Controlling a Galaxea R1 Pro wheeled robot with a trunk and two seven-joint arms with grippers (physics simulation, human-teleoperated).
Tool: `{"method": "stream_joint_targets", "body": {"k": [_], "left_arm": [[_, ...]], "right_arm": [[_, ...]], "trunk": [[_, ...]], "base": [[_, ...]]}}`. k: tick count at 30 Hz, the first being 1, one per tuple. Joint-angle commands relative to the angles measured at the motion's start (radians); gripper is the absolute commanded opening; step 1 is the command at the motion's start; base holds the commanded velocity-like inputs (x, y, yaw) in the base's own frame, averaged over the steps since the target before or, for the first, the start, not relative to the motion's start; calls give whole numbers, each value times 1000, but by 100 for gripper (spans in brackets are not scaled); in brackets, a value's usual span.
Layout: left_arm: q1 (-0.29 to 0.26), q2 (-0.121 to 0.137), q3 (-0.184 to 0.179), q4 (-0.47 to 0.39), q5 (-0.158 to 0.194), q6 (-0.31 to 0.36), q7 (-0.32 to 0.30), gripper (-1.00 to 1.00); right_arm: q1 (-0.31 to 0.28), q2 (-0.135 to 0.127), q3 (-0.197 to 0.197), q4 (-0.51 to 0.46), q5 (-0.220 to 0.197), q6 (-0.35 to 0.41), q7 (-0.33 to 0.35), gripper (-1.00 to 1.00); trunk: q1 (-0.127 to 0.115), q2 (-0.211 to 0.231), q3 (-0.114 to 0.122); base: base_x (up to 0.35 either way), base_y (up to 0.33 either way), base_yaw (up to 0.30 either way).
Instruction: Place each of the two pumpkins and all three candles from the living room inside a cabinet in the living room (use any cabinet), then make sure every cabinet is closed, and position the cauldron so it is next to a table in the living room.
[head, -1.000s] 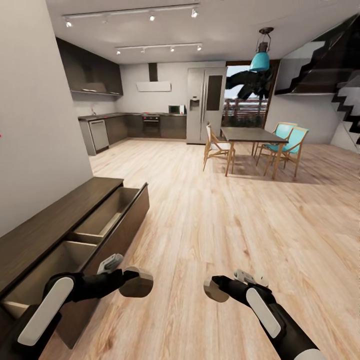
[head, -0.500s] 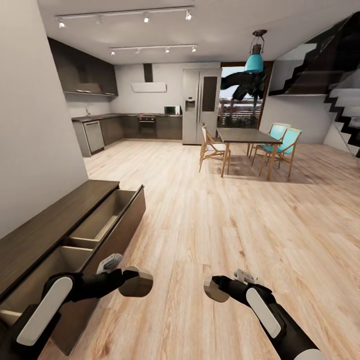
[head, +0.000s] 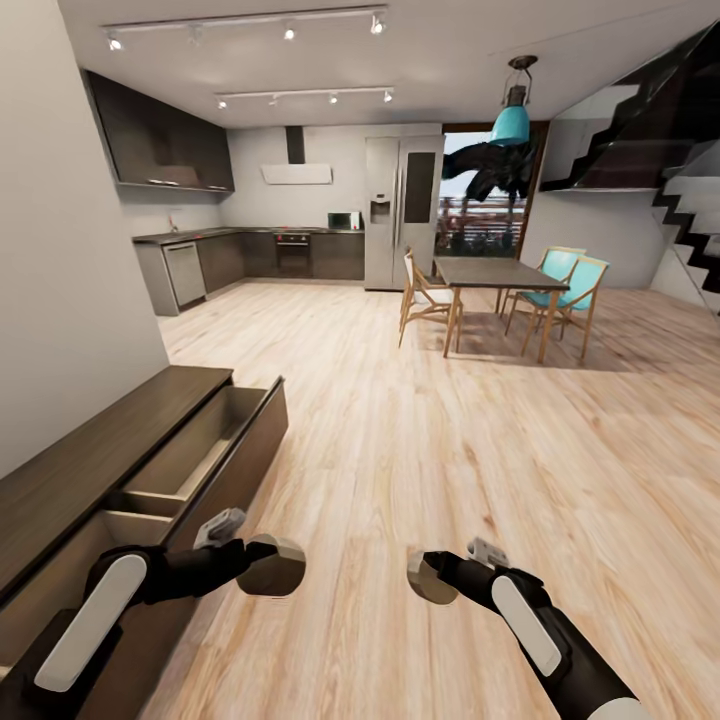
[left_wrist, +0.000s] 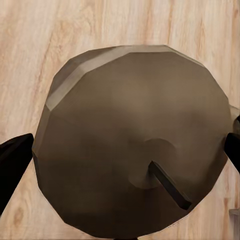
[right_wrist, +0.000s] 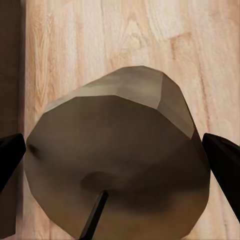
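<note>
- Holding a tan candle above the wooden floor, the left tool has its fingers closed against the candle's sides; in the left wrist view the dark fingertips are in plain view, touching the candle at either edge.
- The right tool likewise clamps a second candle; in the right wrist view this candle shows a dark wick, and the fingertips are in full view at its sides.
- The cabinet stands just beside the left arm along the wall, its drawers pulled out showing pale interiors; its near end is cut off by the frame and partly covered by the arm.
- A dining table with chairs stands well apart, farther into the room.
</note>
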Motion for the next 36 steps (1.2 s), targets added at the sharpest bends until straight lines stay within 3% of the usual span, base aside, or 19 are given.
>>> {"method": "stream_joint_targets", "body": {"k": [1,9,22,36], "left_arm": [[-1,1,-2,-1,13,0,11,-100],[-1,1,-2,-1,12,0,12,-100],[-1,1,-2,-1,10,0,12,-100],[-1,1,-2,-1,10,0,12,-100]], "right_arm": [[-1,0,4,-2,-11,0,-9,-100],[-1,2,5,-2,-10,0,-10,-100],[-1,4,5,-2,-9,2,-11,-100],[-1,4,6,-2,-8,2,-11,-100]], "trunk": [[0,0,-1],[0,0,-1],[0,0,-1],[0,0,-1]], "base": [[329,-85,0],[324,-125,78],[297,-181,281],[317,-33,291]]}}
